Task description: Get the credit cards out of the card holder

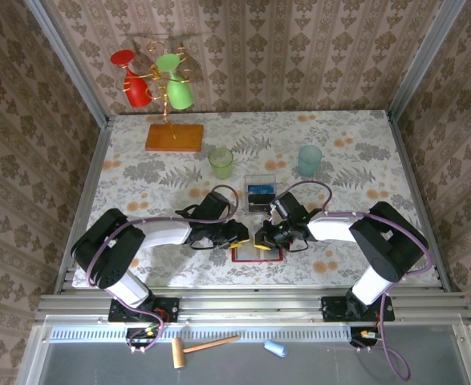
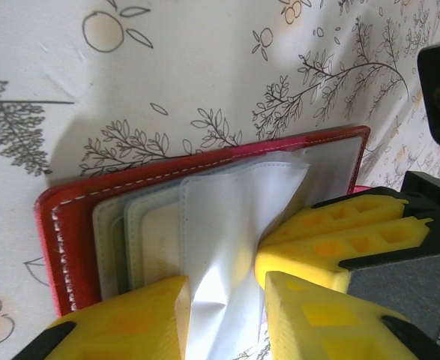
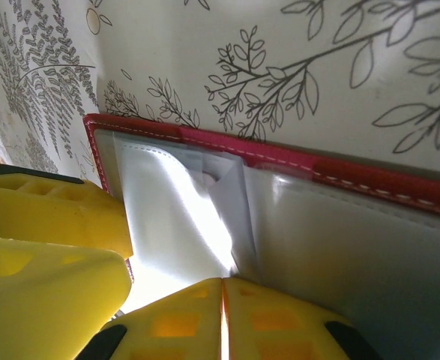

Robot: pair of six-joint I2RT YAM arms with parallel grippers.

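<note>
Step in hand: we are working the card holder [image 1: 257, 251] open on the worktop [image 1: 139, 172] — it is lying spread flat between the two arms, near the front edge, red cover down and its clear and grey pockets facing up.

Left end effector [image 2: 223, 300]: we are seeing its yellow fingers [image 2: 321, 315] standing partly apart with a white, crumpled sleeve [image 2: 227, 225] of the holder running down between them; we judge it is pinching neither that sleeve nor a card.

Right end effector [image 3: 221, 319]: its two fingers are meeting with no gap showing, so we are reading it as closed; whether it is nipping a pocket edge we cannot tell — the tips are sitting right at the lower edge of the clear pocket [image 3: 182, 217].

Credit cards: we are seeing a pale, cream-coloured card face [image 2: 160, 247] inside the pocket beside the white sleeve, so at least one is not yet out; a clear tray [image 1: 260, 192] just beyond the holder is carrying blue and dark flat pieces, which we take to be cards already removed.

Progress: partway, in our judgement.

Next move calls for: one arm pinning the holder flat while the other is finding a card's free edge rather than the soft plastic — then sliding it out along the pocket mouth.

Risk: the whole wallet lifting with the sleeve.
</note>
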